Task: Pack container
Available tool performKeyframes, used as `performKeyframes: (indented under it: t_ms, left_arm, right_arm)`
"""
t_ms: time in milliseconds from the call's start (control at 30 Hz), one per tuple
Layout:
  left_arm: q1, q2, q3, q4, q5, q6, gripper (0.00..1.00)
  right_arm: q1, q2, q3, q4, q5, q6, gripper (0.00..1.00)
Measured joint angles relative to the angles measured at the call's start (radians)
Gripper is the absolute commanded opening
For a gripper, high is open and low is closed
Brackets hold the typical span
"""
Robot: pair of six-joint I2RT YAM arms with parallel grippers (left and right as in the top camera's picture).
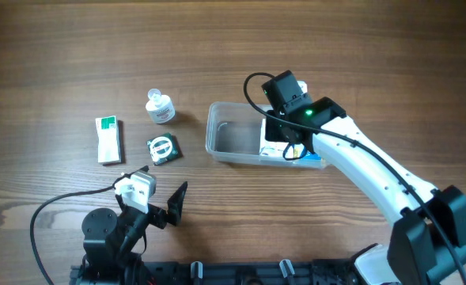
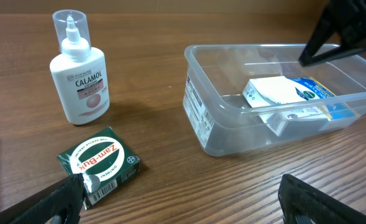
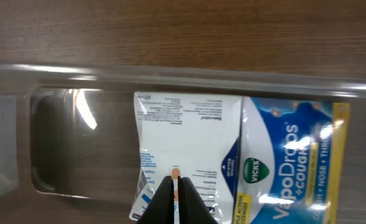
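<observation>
The clear plastic container (image 1: 231, 136) stands mid-table and also shows in the left wrist view (image 2: 198, 109) and the right wrist view (image 3: 58, 73). Its right half holds a white printed box (image 3: 183, 127) and a blue Vicks VapoDrops bag (image 3: 288, 155). My right gripper (image 3: 175, 182) hangs just above the white box inside the container, fingers pressed together, holding nothing that I can make out. My left gripper (image 2: 179, 208) is open and empty near the front edge. A green Zam-Buk box (image 2: 99, 165) lies just by its left finger.
A white Calamol bottle (image 1: 161, 107) stands upright left of the container. The green Zam-Buk box (image 1: 162, 148) lies in front of it. A white and green box (image 1: 107, 139) lies further left. A black cable loops at the front left.
</observation>
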Motion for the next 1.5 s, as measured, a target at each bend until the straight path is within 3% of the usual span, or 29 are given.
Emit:
performKeyframes:
  t_ms: [233,433,633,700,833,1500]
  left_arm:
    - [0.000,0.000,0.000,0.000,0.000,0.000,1.00]
    - [0.000,0.000,0.000,0.000,0.000,0.000,1.00]
    - [0.000,0.000,0.000,0.000,0.000,0.000,1.00]
    - [0.000,0.000,0.000,0.000,0.000,0.000,1.00]
    - [0.000,0.000,0.000,0.000,0.000,0.000,1.00]
    - [0.000,0.000,0.000,0.000,0.000,0.000,1.00]
  right_arm:
    - [-0.005,0.170,-0.049,0.071,-0.112,-0.026,0.04]
    - [-0.011,0.178,-0.032,0.056,-0.126,-0.051,0.05]
    - [-0.010,0.110,-0.003,-0.035,-0.103,-0.086,0.15]
    - [-0.010,0.034,-0.003,-0.052,-0.101,-0.095,0.04]
    - [-0.010,-0.062,0.003,-0.087,-0.100,-0.104,0.04]
    - [-0.011,0.137,-0.063,0.050,-0.197,-0.160,0.06]
